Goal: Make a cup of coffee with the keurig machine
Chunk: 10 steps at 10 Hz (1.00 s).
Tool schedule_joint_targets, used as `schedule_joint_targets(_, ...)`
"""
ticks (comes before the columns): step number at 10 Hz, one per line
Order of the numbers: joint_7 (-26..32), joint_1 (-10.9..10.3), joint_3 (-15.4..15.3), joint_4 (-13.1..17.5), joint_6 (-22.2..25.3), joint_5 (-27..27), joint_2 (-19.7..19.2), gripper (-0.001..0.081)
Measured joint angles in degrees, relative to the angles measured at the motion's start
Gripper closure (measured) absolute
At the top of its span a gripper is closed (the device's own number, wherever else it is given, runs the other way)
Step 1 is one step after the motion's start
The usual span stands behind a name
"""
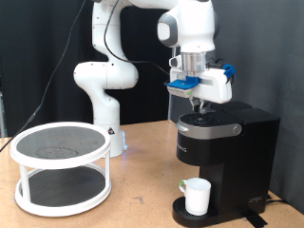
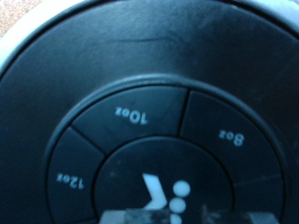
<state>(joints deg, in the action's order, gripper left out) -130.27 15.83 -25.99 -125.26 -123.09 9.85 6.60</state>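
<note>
We see the pincer (image 1: 198, 103) just above the closed lid of the keurig machine (image 1: 223, 147), fingers apparently together over the brew-size buttons (image 2: 140, 117) as if to press one, the cup (image 1: 197, 196) already under the spout on the drip base.

You get even, bright room light in the exterior view, with soft shadow under the keurig machine (image 1: 223, 157). Your wrist view is dim, bluish and blurred at the keurig machine's rim.

Lab: black backdrop curtain (image 1: 38, 47), wooden bench (image 1: 133, 195)
</note>
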Motion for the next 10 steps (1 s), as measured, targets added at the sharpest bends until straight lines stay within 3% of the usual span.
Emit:
schedule_joint_targets(6,-0.7,0.3,0.1,0.3,-1.4,0.4,-2.2,0.0806)
schedule_joint_targets(10,-0.8,0.7,0.5,2.4,2.0,2.3,-3.8,0.0806)
